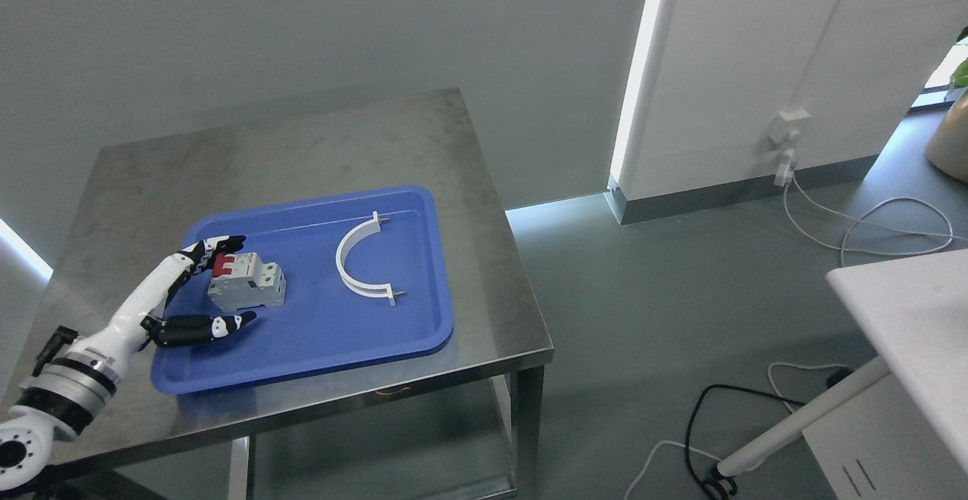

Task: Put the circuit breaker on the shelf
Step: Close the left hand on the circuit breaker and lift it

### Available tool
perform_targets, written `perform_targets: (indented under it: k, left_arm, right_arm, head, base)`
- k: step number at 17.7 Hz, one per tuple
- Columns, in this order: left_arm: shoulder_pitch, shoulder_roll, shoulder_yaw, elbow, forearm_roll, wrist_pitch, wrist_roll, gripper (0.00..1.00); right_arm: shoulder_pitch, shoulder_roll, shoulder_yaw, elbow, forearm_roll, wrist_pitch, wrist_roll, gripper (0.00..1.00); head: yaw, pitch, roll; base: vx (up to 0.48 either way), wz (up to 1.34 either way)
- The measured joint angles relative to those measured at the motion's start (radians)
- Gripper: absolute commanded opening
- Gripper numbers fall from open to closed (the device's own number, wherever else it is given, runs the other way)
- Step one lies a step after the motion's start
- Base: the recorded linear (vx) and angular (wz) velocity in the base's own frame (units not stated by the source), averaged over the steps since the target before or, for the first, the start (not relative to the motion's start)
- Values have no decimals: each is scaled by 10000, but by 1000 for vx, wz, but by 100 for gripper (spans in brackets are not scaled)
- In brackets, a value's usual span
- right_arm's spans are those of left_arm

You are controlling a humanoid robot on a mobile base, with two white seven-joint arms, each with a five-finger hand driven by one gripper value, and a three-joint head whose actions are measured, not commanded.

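A grey circuit breaker [248,282] with red switches lies in the left part of a blue tray [355,333] on a steel table [302,144]. My left hand [227,282] comes in from the lower left with its fingers spread. The fingers [215,245] reach just behind the breaker and the thumb [212,327] lies just in front of it. They bracket the breaker on its left side without clasping it. My right hand is out of view.
A white curved half-ring part [361,259] lies in the tray to the right of the breaker. The table's right edge drops to the floor, where cables [870,224] run. A white table [907,311] stands at the right.
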Motion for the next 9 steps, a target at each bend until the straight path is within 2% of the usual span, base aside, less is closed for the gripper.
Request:
perform_targets:
  k: [6, 9]
  left_arm:
    - [-286, 219, -219, 209, -383, -237, -122, 17]
    - [-348, 206, -238, 328, -493, -860, -140, 14]
  right_arm:
    - [0, 0, 0, 0, 0, 0, -1, 100]
    - [-1, 0, 0, 0, 0, 0, -3, 100]
  head:
    - [0, 0, 0]
    - [0, 0, 0]
  base:
    - [0, 0]
    - [3, 0]
